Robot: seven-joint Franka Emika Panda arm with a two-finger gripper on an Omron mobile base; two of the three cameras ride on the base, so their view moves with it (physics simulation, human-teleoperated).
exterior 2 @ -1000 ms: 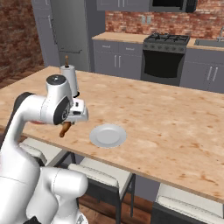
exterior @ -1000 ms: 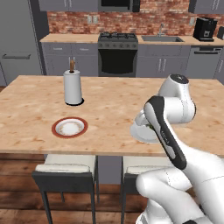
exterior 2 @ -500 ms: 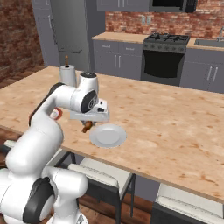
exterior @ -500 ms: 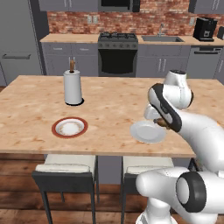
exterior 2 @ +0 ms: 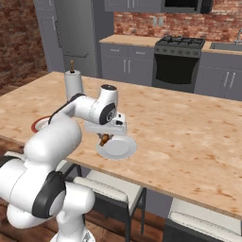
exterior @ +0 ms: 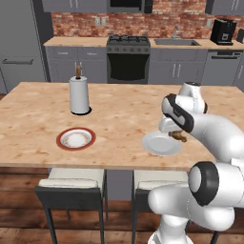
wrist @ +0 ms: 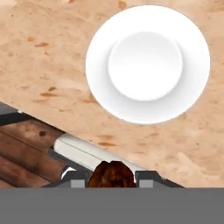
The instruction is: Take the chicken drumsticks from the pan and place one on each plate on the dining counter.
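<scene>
I hold my pincer (wrist: 113, 178) clenched on a chicken drumstick (wrist: 112, 174), carried above the near edge of the surface (exterior: 114, 114), just beside the pale-rimmed plate (exterior: 161, 143). To set it down well, I judge I should bring the drumstick over the middle of that plate, lower until it nearly touches the dish, and only then let go, so it neither rolls off nor lands on the wood. The plate sits close to the surface's near edge, so a drop from height could send the piece over the side. The hand view shows the plate (wrist: 147, 64) bare and lying ahead of the meaty end, so I am not yet over it. The left base view shows the red-rimmed plate (exterior: 76, 139) to the left and the paper towel roll (exterior: 79, 95) farther back. The right base view shows the drumstick (exterior 2: 104, 138) hanging at the plate's (exterior 2: 117, 147) left rim.
</scene>
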